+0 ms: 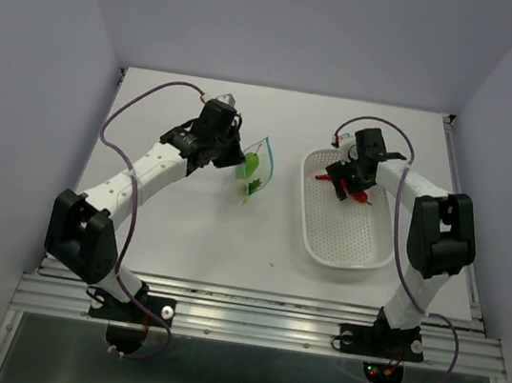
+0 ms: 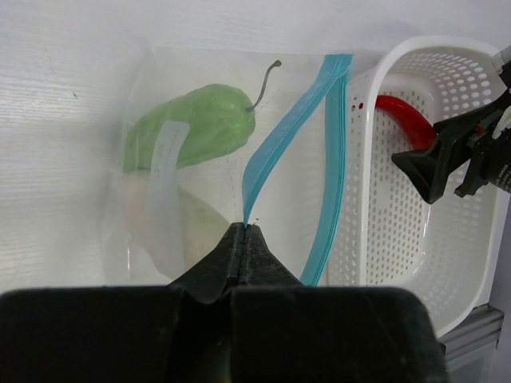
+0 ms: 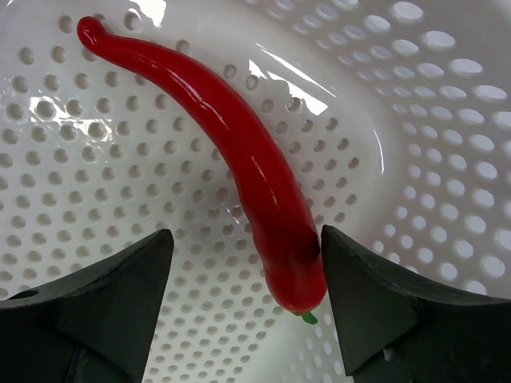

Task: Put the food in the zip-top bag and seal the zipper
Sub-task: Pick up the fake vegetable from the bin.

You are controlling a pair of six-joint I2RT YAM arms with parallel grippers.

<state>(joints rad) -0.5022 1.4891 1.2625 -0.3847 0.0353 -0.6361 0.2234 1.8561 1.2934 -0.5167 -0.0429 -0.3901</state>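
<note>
1. Top cam: high behind arm bases, looking down at white table.
2. L wrist: raised, faces clear zip bag beside white perforated plastic basket.
3. R wrist: v. close over same basket; prob. same thin red chili.

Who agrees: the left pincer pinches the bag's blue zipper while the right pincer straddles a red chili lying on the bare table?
One slip: the red chili lies in the white perforated basket, not on the table, as the right wrist view shows. The left pincer does pinch the blue zipper; the right pincer does straddle the chili.
</note>
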